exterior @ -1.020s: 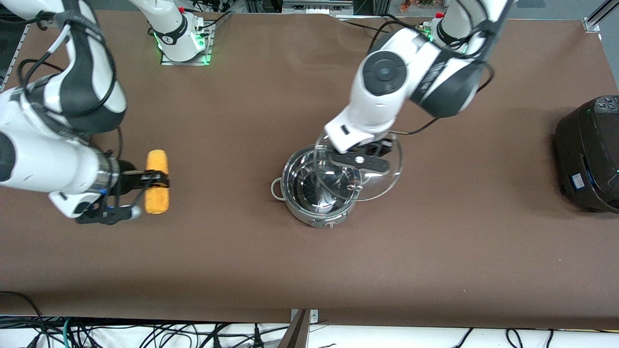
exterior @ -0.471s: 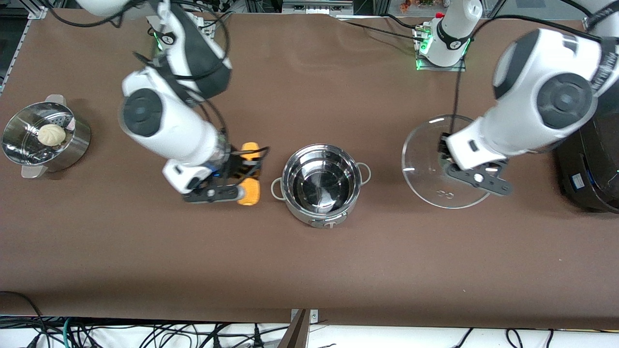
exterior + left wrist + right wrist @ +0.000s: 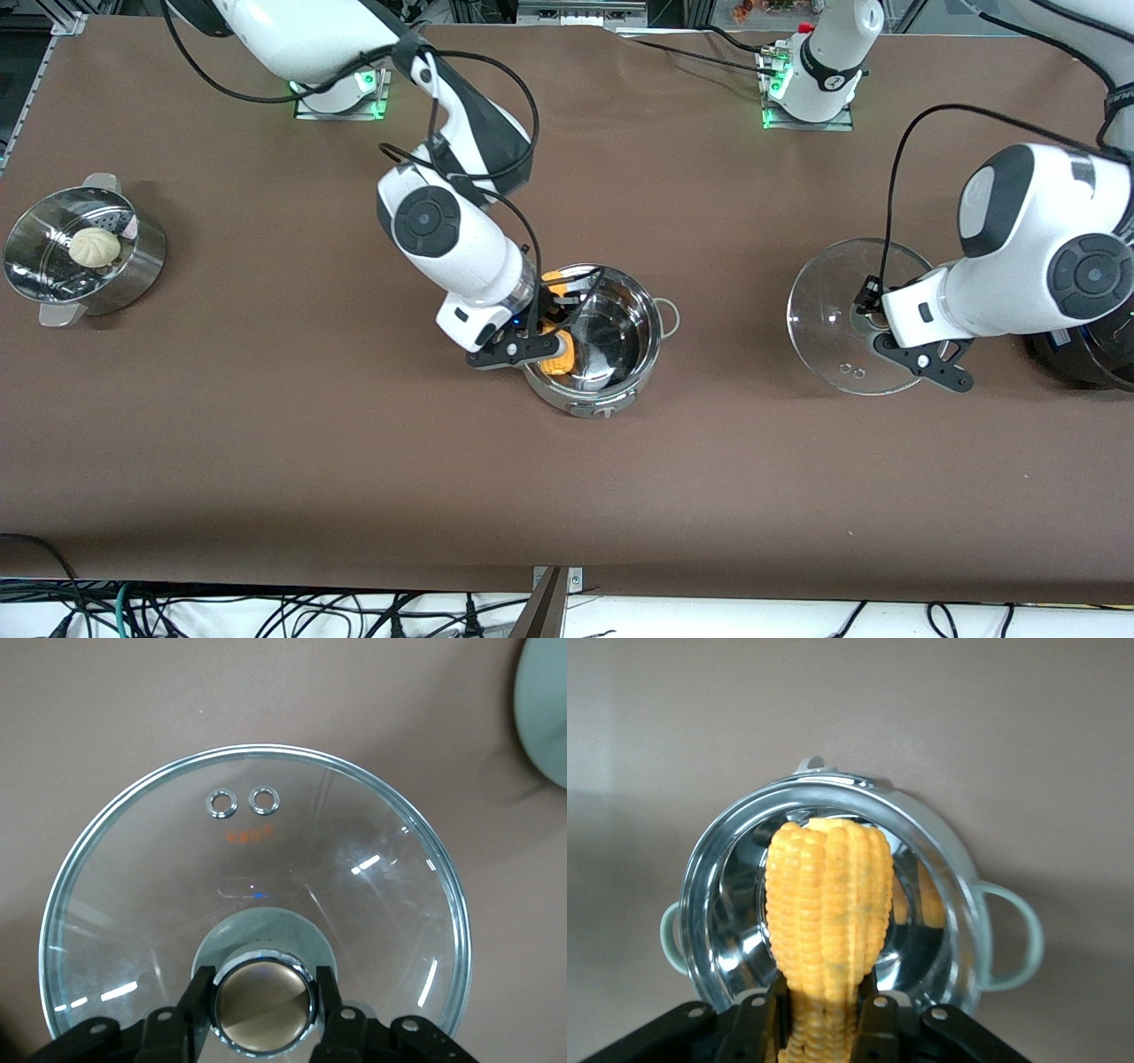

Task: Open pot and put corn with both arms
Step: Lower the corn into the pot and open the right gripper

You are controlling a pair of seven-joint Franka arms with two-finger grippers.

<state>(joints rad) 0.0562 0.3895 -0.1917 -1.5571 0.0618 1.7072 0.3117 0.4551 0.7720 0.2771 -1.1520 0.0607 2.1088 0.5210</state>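
Presently we list the items on the brown bench (image 3: 354,461) as they stand.

Pot (image 3: 620,354): shiny steel, uncovered, standing near the middle of the bench, with one pale loop handle showing toward the left arm's end. In the right wrist view the pot (image 3: 939,868) shows its mirrored inside and both pale handles.

Corn (image 3: 556,359): yellow-orange cob, held over the open pot at the rim toward the right arm's end. We see the cob (image 3: 828,904) in the right wrist view pointing out from the jaws over the pot's hollow.

Right gripper (image 3: 542,330): reaching in over the pot, its jaws clamped on the corn's lower part; the same right gripper (image 3: 824,1014) shows a finger on each side of the cob.

Lid (image 3: 833,328): clear glass, round, well apart from the pot toward the left arm's end of the bench. We cannot tell whether it touches the bench.

Left gripper (image 3: 873,310): over the lid's centre, jaws closed on the round metal knob (image 3: 263,1003); the left gripper (image 3: 263,1014) flanks the knob on both sides.

Steamer basket (image 3: 133,266): perforated steel, near the bench edge at the right arm's end, holding a pale bun (image 3: 95,246).

Black cooker (image 3: 1076,359): at the bench edge at the left arm's end, partly hidden by the left arm.
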